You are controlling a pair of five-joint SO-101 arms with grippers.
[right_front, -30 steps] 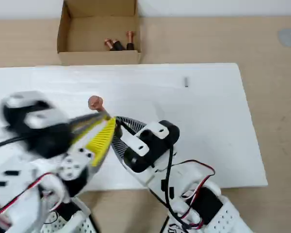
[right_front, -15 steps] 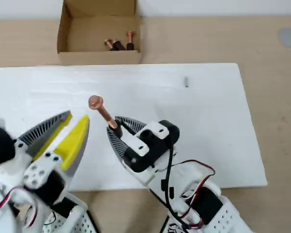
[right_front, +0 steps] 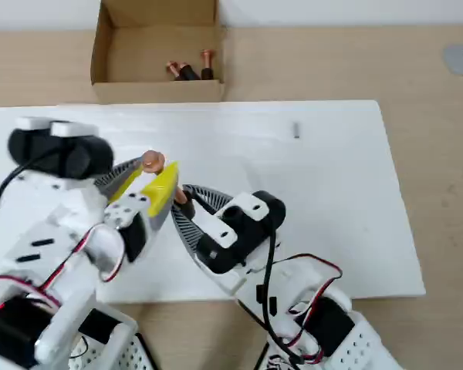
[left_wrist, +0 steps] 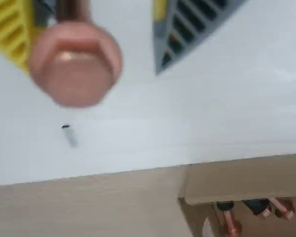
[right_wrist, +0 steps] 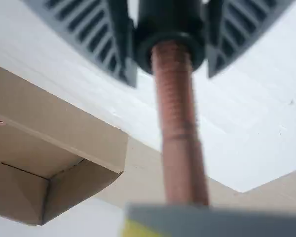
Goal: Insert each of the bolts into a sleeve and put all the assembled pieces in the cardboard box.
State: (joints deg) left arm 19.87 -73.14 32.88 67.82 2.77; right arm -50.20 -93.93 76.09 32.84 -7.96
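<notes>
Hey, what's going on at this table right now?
The right gripper is clamped on a black sleeve with a copper bolt sticking out of it, over the white sheet. The left gripper sits open around the bolt, near its head. A few assembled pieces lie in the box; this one is not in there yet.

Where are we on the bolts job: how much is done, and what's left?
Done: three assembled pieces lie in the cardboard box. In hand: the right tool grips a sleeve with a bolt standing in it, much of its shaft showing; the open left tool straddles the bolt's head end. Left: probably seat it deeper, then box it.
</notes>
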